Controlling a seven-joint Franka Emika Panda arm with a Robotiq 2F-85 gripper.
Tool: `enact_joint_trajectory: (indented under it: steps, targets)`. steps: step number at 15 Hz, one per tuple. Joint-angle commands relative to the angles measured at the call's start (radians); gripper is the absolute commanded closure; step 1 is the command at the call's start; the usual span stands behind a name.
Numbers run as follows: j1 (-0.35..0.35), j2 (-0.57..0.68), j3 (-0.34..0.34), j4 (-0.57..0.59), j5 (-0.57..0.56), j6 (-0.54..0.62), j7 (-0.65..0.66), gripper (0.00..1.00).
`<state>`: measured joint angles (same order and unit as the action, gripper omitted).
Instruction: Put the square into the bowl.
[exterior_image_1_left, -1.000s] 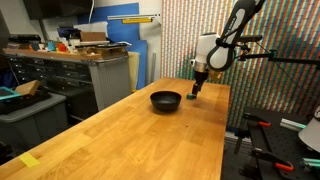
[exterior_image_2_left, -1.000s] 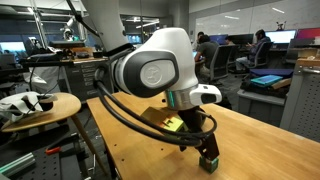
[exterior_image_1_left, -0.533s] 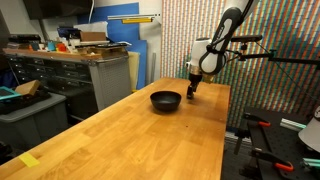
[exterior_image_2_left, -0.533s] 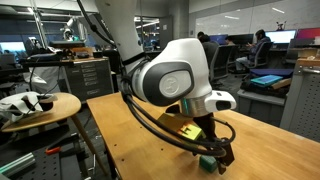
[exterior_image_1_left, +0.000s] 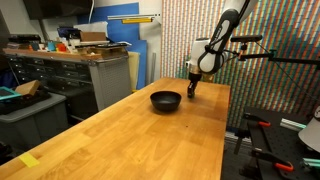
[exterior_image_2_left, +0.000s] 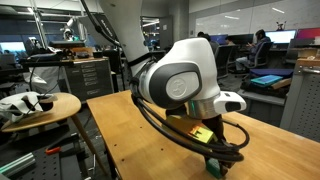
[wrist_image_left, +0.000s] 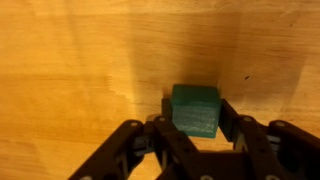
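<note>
In the wrist view the square (wrist_image_left: 195, 108), a small dark green block, rests on the wooden table with a black finger (wrist_image_left: 228, 118) at each side. My gripper (wrist_image_left: 195, 120) is closing on it. In an exterior view the gripper (exterior_image_1_left: 190, 93) is low over the table, just right of and behind the shallow black bowl (exterior_image_1_left: 166, 100). In the exterior view from the opposite side, the large white wrist housing fills the middle and the gripper (exterior_image_2_left: 220, 160) touches down at the bottom edge. The bowl is hidden there.
The long wooden table (exterior_image_1_left: 130, 140) runs toward the camera. A cluttered workbench (exterior_image_1_left: 80, 55) stands to the left. A round stool top (exterior_image_2_left: 40, 105) holding a white object sits beside the table.
The arm has come down toward the table and shifted a little. The jaws, wide apart before, are closing onto the square.
</note>
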<state>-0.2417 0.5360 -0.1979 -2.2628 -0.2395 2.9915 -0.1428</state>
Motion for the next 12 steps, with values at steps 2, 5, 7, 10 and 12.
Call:
enact_joint_trajectory:
  steps: [2,5,7,10,12]
  targets:
    - [-0.027,-0.015,0.022,0.008,0.022,-0.032,-0.059,0.77]
    - [-0.034,-0.037,0.034,0.007,0.024,-0.083,-0.081,0.77]
    - [-0.053,-0.056,0.064,0.021,0.038,-0.165,-0.116,0.77]
    - [-0.052,-0.081,0.088,0.068,0.077,-0.295,-0.141,0.77]
    - [-0.032,-0.097,0.085,0.105,0.082,-0.357,-0.137,0.77]
